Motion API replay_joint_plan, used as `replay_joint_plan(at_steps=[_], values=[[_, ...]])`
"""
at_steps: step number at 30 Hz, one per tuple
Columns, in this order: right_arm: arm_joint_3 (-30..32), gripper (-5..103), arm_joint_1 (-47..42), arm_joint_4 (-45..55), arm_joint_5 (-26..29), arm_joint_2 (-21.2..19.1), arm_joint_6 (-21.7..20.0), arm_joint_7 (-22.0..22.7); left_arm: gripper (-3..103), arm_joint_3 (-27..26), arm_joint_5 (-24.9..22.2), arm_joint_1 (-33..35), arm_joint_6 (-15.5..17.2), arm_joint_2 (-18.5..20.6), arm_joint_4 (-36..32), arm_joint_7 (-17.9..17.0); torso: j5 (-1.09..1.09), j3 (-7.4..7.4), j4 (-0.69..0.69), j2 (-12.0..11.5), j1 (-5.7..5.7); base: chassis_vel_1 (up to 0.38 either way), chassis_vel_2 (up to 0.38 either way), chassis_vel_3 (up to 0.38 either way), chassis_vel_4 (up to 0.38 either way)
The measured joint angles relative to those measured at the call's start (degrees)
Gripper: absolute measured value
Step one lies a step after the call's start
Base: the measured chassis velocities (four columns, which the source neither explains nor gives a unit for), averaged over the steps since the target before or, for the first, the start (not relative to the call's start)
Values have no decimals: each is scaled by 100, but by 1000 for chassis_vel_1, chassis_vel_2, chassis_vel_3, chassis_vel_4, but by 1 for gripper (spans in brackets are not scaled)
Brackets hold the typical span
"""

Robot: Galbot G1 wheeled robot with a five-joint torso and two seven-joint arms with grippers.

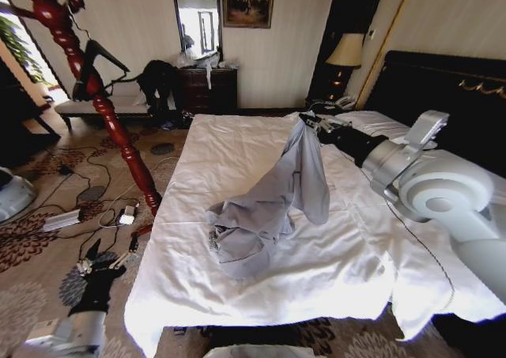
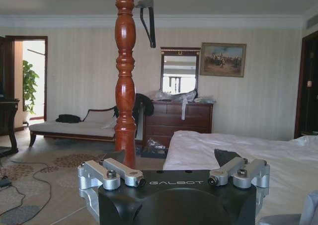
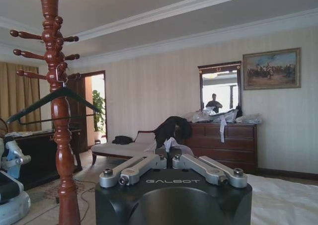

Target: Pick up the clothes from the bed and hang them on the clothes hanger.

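Currently the right gripper (image 1: 310, 122) pinches one end of the light grey-blue long-sleeved shirt (image 1: 273, 204) and holds it above the wide white-sheeted bed (image 1: 237, 145), near the pillows; the shirt's lower part lies crumpled on the sheet at the middle of the bed. In the right wrist view its fingers (image 3: 166, 160) are drawn together on a bit of pale cloth. The slim black shoulder-shaped hanger (image 1: 99, 58) hangs on the glossy dark-red turned-wood coat stand (image 1: 111, 121), which rises from the patterned carpet just beside the bed's foot edge. The left gripper (image 1: 99, 267) is high over the carpet beside the bed's foot corner, fingers (image 2: 121, 171) spread apart and empty.
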Motion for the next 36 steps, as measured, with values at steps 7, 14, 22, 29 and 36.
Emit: replay_joint_plan(at_steps=[7, 14, 22, 29, 36], values=[[350, 0, -531, 52, -339, -52, 20, -66, 100, -229, -202, 100, 49, 180, -121, 0, 0, 0, -1, 0, 0, 0, 0, 0, 0], [1084, 0, -1922, 186, -633, -148, 6, -104, 100, -216, -206, 104, 78, 215, -77, -6, 1, 0, -1, 0, 0, 0, 0, 0, 0], [2313, 0, -4302, 45, -1582, 3, -18, -320, 100, -84, -352, 5, 295, 395, -16, -105, 2, -1, -4, 0, 0, 0, 0, 0, 0], [2201, 0, -4848, -518, -2486, 458, -138, -137, 100, 27, -989, -370, 855, 1159, -2, -349, 1, 0, -3, 0, 0, 0, 0, 0, 0], [2120, 0, -4911, -1252, -2847, 790, -30, -147, 100, 238, -1492, -702, 1246, 1650, 115, -504, 1, 0, -4, 0, 0, 0, 0, 0, 0]])
